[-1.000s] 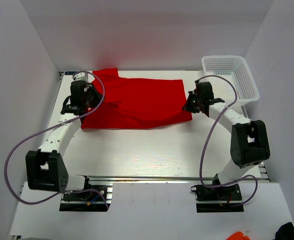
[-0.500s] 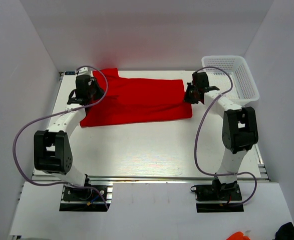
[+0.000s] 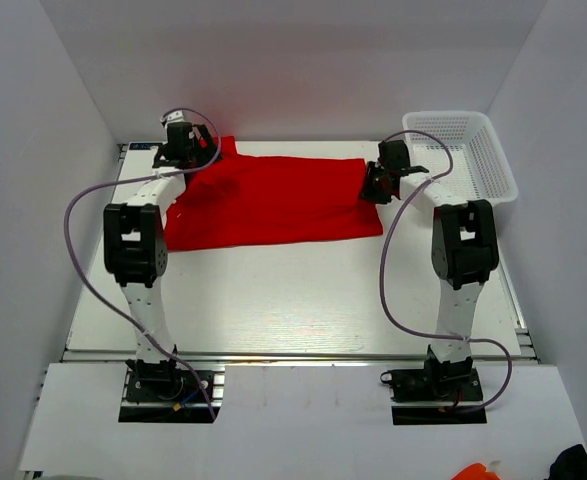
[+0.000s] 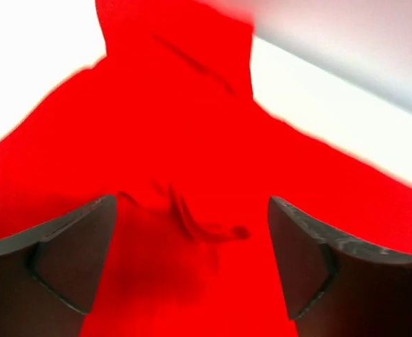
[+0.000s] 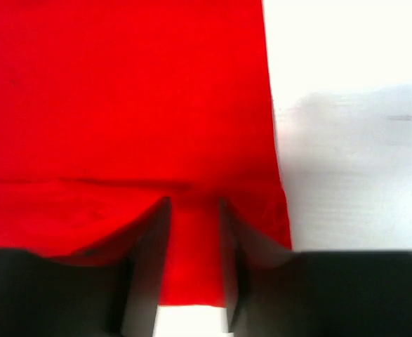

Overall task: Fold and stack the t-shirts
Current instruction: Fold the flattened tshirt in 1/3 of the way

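The red shirt [image 3: 273, 205] lies flat on the far half of the table [image 3: 273, 300]. It lies in a long strip, with one sleeve poking up at the far left corner. It is already folded in half lengthwise. We think it is laid out like this so that it is smooth and easy to fold again.

Our left gripper [image 4: 191, 203] hangs over the shirt near that sleeve. Its fingers [image 4: 65, 260] are far apart and hold nothing. A small wrinkle sits on the cloth right between them. We think this gripper is spread wide so it can come down and pick up a bit of cloth there.

Our right gripper [image 5: 194, 203] is at the other end, on the right edge of the shirt. Its fingers [image 5: 146, 267] are close together, with a strip of red cloth in the gap. The cloth bunches up a little on both sides. We cannot tell if the fingers really pinch it or only sit around it.

The white basket [image 3: 493, 170] waits just past the right gripper, at the far right. It has no shirt in it. We think the two grippers sit at both ends so they can lift the shirt evenly.
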Action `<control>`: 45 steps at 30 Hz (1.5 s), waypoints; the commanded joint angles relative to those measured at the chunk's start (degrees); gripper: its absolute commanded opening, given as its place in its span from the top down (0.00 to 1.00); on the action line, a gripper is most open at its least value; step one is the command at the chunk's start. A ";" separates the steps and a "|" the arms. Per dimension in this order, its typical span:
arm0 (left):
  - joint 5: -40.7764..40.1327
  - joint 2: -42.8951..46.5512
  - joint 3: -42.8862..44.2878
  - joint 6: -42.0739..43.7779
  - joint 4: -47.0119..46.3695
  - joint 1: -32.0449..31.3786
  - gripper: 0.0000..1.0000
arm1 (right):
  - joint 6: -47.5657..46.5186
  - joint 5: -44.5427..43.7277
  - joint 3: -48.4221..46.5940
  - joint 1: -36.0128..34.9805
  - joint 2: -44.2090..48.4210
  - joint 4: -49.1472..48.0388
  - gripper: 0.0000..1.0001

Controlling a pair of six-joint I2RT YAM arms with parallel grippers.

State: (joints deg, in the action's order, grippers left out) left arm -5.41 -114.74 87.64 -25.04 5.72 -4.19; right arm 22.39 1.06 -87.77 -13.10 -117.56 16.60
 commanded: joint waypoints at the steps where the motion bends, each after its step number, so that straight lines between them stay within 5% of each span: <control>1: -4.69 -6.09 13.58 -2.72 9.56 2.16 0.00 | -2.18 1.31 -3.55 0.45 0.66 -0.52 0.56; 3: -3.22 -8.04 19.84 -3.44 12.73 2.69 0.00 | -2.88 1.66 -2.68 0.36 2.68 -0.69 0.40; 4: -2.16 -8.05 20.46 -3.44 12.74 3.21 0.00 | -3.66 2.45 -2.32 0.19 3.82 -0.87 0.19; 5: 0.46 -7.52 20.47 -3.44 12.74 3.22 0.00 | -4.28 2.54 -1.36 0.27 4.78 -0.69 0.10; 19: 17.44 14.27 -19.04 -1.59 2.64 2.08 0.00 | -6.57 12.91 13.85 -0.26 12.01 -5.97 0.10; 31: 10.60 17.34 -31.10 -0.01 9.04 2.87 0.00 | -2.11 8.70 16.83 0.53 4.70 -6.14 0.10; 38: 12.08 25.86 -45.96 -5.01 10.19 2.34 0.00 | 2.13 7.90 33.77 0.10 15.05 -9.82 0.10; 45: 9.72 47.04 -58.62 -10.90 22.64 1.81 0.00 | 4.76 10.19 51.25 -0.26 29.56 -7.90 0.10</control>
State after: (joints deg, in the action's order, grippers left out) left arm 6.20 -73.56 32.71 -32.16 16.16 -2.07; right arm 25.06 11.05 -44.29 -12.99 -90.83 0.01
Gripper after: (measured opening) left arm 0.997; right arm 0.903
